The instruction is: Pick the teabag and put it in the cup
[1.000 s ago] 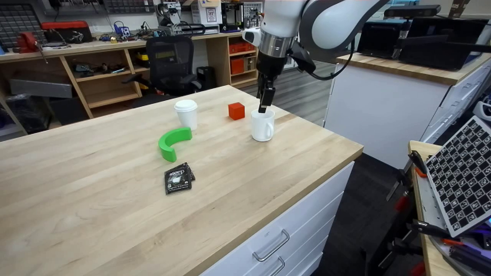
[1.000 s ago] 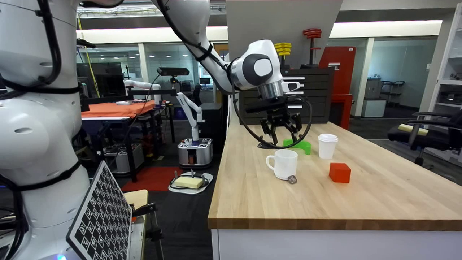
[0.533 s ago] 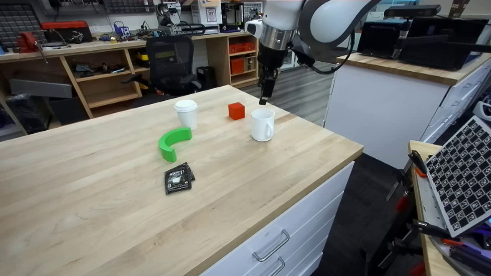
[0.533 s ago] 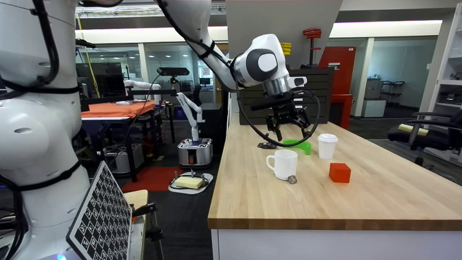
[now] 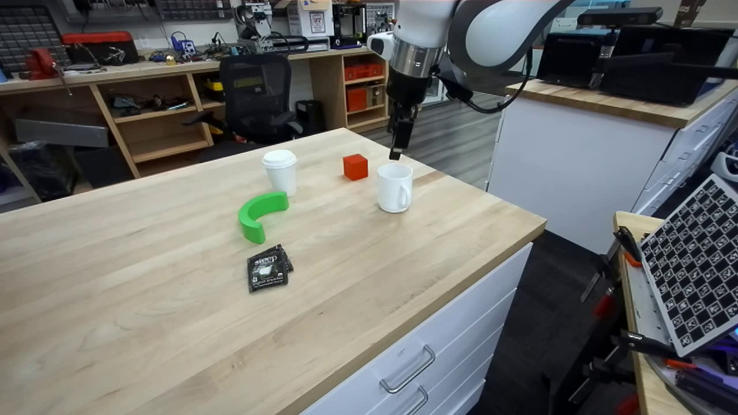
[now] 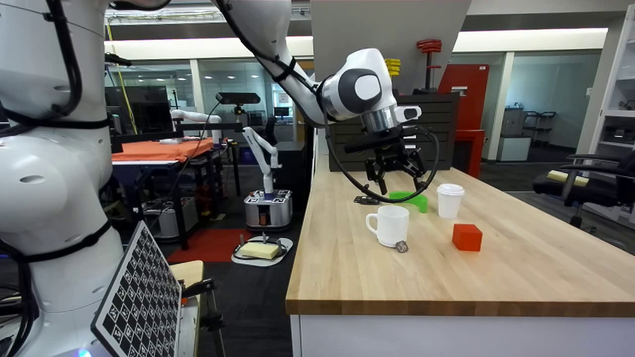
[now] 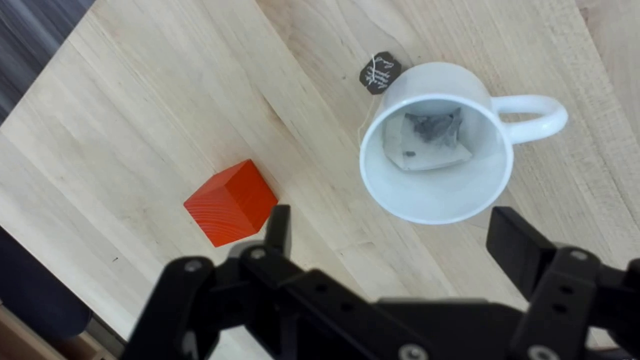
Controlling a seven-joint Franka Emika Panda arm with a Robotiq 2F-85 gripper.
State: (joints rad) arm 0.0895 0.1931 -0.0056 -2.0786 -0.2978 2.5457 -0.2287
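On pale tabletop [image 5: 173,328], teabag [image 7: 429,145] inside cup [image 7: 440,195]; black chair [image 5: 257,95] beyond

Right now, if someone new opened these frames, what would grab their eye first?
Likely the white mug in the wrist view: a teabag lies inside it, and a dark tag sits outside, beside it. Next, the red block toward the left of that view, with the open gripper along the bottom. In an exterior view, the bright green arch stands out between the lidded cup and the black packets.
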